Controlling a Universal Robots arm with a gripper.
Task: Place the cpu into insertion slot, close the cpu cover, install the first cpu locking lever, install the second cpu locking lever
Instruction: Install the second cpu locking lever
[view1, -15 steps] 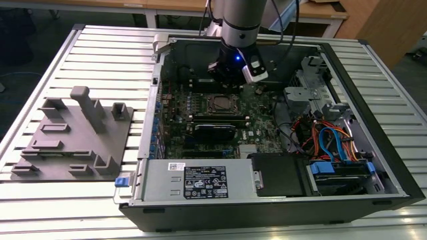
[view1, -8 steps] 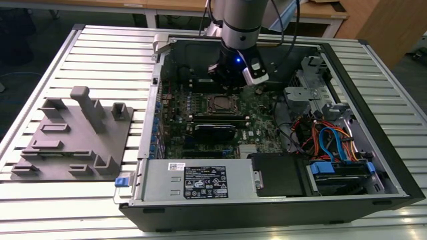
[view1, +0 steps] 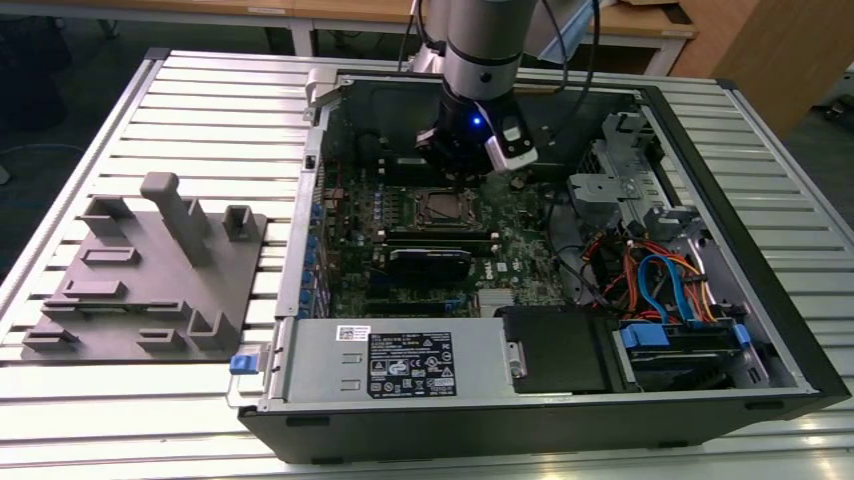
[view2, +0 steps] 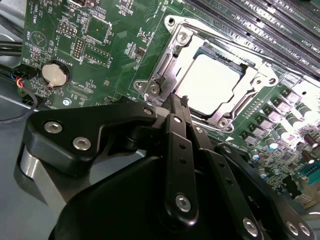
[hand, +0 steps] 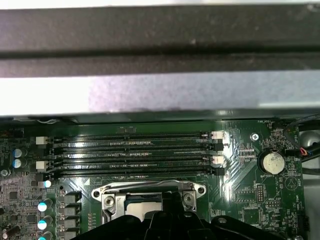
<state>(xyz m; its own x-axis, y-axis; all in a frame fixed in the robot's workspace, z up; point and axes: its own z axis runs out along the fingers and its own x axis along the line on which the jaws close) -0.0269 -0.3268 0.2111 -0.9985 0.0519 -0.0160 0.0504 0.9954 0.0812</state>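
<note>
- The cpu sits flat in the insertion slot on the green board, with the cpu cover shut over it
- The gripper hangs just beside the slot's edge, pinched shut and holding nothing

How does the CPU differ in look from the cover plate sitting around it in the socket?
In the second wrist view, the cpu is a plain, flat, pale square, glaring under the light; the cpu cover is a shiny silvery frame with a square window, bends and screws. The cpu lies inside that window; the cover lies closed around it and reaches farther across the green board. Both are metal-topped and lie flat at the insertion slot.
</note>
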